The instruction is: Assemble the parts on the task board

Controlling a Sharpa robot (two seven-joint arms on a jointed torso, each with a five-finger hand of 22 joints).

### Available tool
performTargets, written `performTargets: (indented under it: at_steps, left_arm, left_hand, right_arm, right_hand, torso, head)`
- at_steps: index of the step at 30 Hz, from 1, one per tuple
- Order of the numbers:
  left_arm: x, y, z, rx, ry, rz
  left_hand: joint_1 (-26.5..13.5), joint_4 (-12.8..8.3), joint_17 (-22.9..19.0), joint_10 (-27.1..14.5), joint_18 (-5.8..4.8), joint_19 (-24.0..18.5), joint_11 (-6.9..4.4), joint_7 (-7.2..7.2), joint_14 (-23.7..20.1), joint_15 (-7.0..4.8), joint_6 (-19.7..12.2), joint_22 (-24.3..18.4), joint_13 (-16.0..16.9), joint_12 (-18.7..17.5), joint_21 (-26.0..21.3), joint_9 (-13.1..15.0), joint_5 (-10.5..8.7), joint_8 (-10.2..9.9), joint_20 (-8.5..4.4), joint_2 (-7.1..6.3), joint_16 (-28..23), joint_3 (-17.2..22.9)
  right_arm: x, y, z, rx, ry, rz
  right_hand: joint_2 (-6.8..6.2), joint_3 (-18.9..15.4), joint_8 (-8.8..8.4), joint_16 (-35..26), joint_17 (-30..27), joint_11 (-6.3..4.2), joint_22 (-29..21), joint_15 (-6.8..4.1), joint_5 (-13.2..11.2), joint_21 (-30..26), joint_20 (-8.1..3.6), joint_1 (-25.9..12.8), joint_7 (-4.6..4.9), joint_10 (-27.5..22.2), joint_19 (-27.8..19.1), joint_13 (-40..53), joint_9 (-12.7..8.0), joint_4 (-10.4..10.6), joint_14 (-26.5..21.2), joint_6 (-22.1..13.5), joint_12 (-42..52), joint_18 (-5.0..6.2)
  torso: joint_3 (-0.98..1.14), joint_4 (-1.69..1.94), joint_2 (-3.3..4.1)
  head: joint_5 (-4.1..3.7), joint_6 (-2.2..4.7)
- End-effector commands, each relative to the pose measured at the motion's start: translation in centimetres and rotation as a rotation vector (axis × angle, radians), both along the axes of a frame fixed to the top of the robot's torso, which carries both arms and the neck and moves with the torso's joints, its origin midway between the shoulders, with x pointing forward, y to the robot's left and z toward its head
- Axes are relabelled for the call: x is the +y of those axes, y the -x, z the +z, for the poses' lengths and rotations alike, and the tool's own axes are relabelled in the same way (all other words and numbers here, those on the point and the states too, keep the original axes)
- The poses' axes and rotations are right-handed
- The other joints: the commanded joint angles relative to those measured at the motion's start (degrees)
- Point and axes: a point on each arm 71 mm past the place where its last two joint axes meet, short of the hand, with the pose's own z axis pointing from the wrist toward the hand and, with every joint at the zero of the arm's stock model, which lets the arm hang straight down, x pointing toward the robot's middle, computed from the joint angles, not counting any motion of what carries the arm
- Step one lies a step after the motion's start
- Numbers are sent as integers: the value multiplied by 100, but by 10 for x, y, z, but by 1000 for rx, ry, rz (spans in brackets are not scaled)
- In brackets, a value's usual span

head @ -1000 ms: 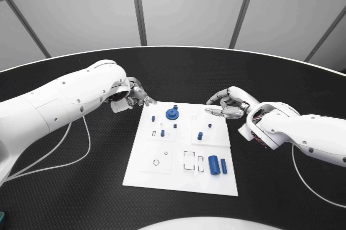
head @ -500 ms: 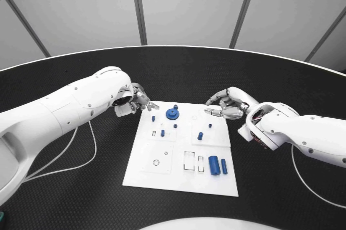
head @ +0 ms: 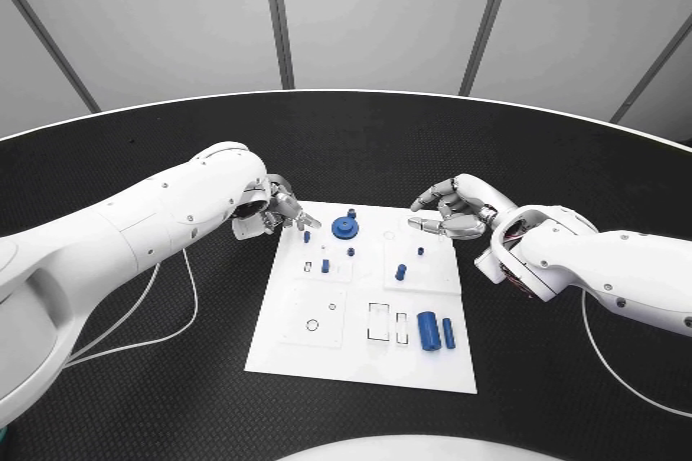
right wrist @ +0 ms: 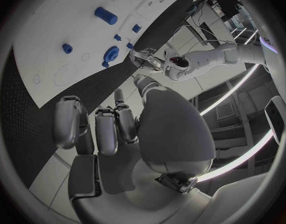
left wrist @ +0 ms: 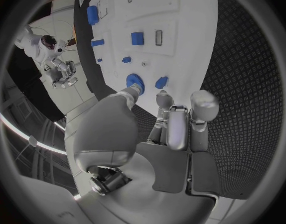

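Note:
The white task board (head: 358, 351) lies in the middle of the black table. A blue gear (head: 345, 227) stands near its far edge, with small blue pegs (head: 400, 273) around the board's middle and two blue cylinders (head: 428, 331) lying near its right side. My left hand (head: 274, 211) hovers at the board's far left corner, fingers loosely curled, holding nothing. The left wrist view has its fingertips (left wrist: 202, 104) just short of the gear (left wrist: 135, 79). My right hand (head: 454, 209) hangs over the far right corner, fingers curved and apart, empty.
Black table surface (head: 577, 381) surrounds the board on all sides. White cables (head: 173, 301) trail on the table under my left arm. Several recesses (head: 378, 321) and a round hole (head: 313, 326) mark the board's near half.
My left arm has swung in toward the board, bringing the hand slightly right and closer to its far left corner. The right hand and the parts have stayed put.

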Motion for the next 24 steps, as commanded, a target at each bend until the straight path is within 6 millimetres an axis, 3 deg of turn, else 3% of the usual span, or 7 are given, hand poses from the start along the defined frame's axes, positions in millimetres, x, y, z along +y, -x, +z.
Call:
performTargets:
  at_steps: [1, 24]
  left_arm:
    - [1, 0, -3, 8, -4, 2]
    - [4, 0, -6, 27, -20, 11]
  left_hand:
    - [-23, 1, 399, 25, 44, 19, 18, 13, 216, 42, -8, 18, 9, 23, 29, -11, -23, -25, 11, -28, -29, -40]
    - [28, -6, 406, 34, 43, 18, 12, 6, 218, 39, 39, 28, 31, 57, 41, -49, -20, -12, 10, 70, -21, -70]
  right_arm:
    - [0, 0, 0, 0, 0, 0]
    - [1, 0, 0, 2, 0, 1]
  right_hand:
    - [-26, 12, 26, -24, 628, 0, 50, -54, 26, -28, -43, -40, -6, -12, -16, 482, -7, 7, 402, -23, -29, 74]
    - [-17, 20, 34, -24, 633, -2, 51, -55, 35, -33, -43, -70, -8, -7, -13, 488, -8, 8, 403, -27, -23, 73]
  torso:
    - [-1, -1, 0]
    - [1, 1, -9]
  head:
    - [-8, -11]
    - [-14, -55]
